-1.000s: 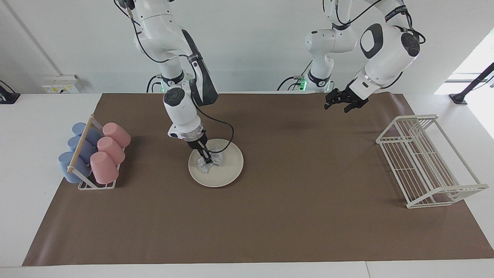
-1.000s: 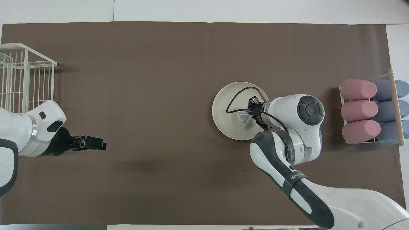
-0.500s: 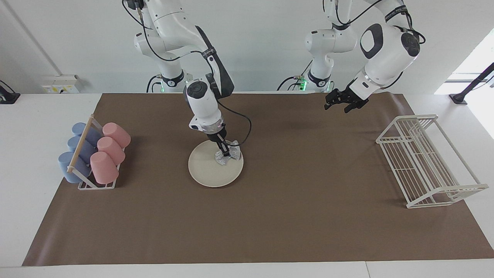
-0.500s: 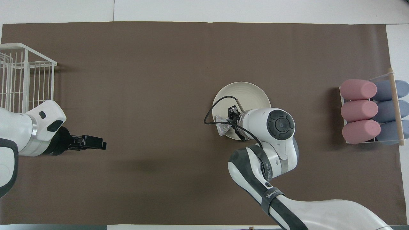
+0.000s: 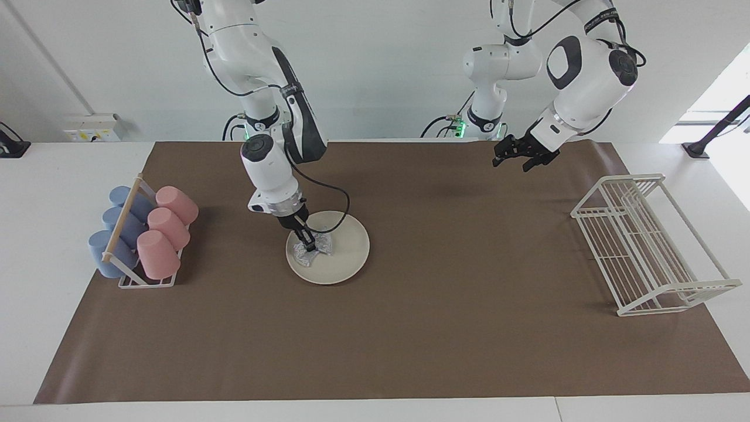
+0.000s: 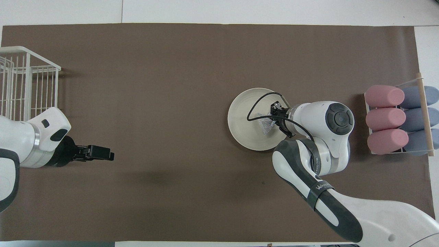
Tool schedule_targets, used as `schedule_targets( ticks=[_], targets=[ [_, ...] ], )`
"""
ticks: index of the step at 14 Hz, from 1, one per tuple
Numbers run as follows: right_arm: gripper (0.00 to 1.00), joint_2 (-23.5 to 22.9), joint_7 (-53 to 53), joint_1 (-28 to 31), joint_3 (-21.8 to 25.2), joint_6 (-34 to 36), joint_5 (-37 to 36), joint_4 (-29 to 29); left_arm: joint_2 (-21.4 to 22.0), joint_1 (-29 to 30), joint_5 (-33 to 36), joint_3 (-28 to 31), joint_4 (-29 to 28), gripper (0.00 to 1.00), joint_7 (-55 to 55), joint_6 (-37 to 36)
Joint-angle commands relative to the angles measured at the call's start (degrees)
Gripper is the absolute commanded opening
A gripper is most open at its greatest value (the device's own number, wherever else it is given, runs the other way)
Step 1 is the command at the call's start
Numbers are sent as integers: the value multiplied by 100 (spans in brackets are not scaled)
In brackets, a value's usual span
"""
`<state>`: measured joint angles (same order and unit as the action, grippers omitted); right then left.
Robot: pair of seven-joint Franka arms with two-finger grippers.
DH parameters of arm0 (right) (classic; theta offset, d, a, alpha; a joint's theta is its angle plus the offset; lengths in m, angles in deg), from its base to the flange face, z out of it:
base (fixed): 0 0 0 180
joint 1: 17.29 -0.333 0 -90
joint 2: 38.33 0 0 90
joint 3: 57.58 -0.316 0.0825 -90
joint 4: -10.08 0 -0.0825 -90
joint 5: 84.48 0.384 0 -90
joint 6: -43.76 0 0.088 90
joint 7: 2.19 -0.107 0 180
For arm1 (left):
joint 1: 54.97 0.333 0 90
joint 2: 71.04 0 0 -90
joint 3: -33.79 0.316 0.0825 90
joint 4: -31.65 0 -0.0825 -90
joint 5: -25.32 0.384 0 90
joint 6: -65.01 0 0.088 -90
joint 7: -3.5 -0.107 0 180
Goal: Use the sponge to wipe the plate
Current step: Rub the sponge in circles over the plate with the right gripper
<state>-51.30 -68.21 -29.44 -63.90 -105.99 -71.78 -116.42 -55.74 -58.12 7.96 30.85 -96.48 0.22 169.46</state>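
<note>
A round cream-white plate [image 5: 345, 252] [image 6: 243, 120] lies flat on the brown mat toward the right arm's end of the table. On it rests the silvery glittery sponge [image 5: 312, 251] [image 6: 264, 125], pressed onto the part of the plate toward the cup rack. My right gripper [image 5: 307, 242] [image 6: 273, 117] is shut on the sponge, its fingers angled down onto the plate. My left gripper [image 5: 520, 156] [image 6: 101, 153] waits open in the air over bare mat near the wire rack, holding nothing.
A rack of pink and blue cups [image 5: 143, 231] [image 6: 398, 120] stands at the right arm's end. A white wire dish rack [image 5: 647, 243] [image 6: 24, 82] stands at the left arm's end. The right arm's black cable loops over the plate.
My right gripper swept the sponge across the plate to the rim toward the left arm's end, then back toward the cup rack. The left arm stayed still.
</note>
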Motion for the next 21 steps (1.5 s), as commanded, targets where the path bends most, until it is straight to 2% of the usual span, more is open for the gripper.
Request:
schedule_targets(
  ticks=[1,7,9,12,18,20,21],
  targets=[
    [0,-65,-278,-200,-45,-89,119,-129,-54,34,119,-49,87,100,91,22],
    [0,-65,-1246,-674,-62,-159,268,-103,-54,-27,119,-66,79,100,504,75],
    [0,-65,-1343,-912,-54,-168,566,-103,-54,-45,119,-66,79,100,513,75],
    [0,-100,-1343,-921,-54,-125,594,54,-45,-45,119,-66,52,100,522,84],
    [0,-135,-2658,-1166,-36,1016,576,1266,-54,16,6,-66,52,100,697,197],
    [0,-117,-3257,-1316,-27,1682,497,1880,-63,42,-842,-40,43,100,742,233],
    [0,-161,-3512,-1343,-19,2191,489,2405,-80,164,-1448,-40,43,100,742,224]
  ],
)
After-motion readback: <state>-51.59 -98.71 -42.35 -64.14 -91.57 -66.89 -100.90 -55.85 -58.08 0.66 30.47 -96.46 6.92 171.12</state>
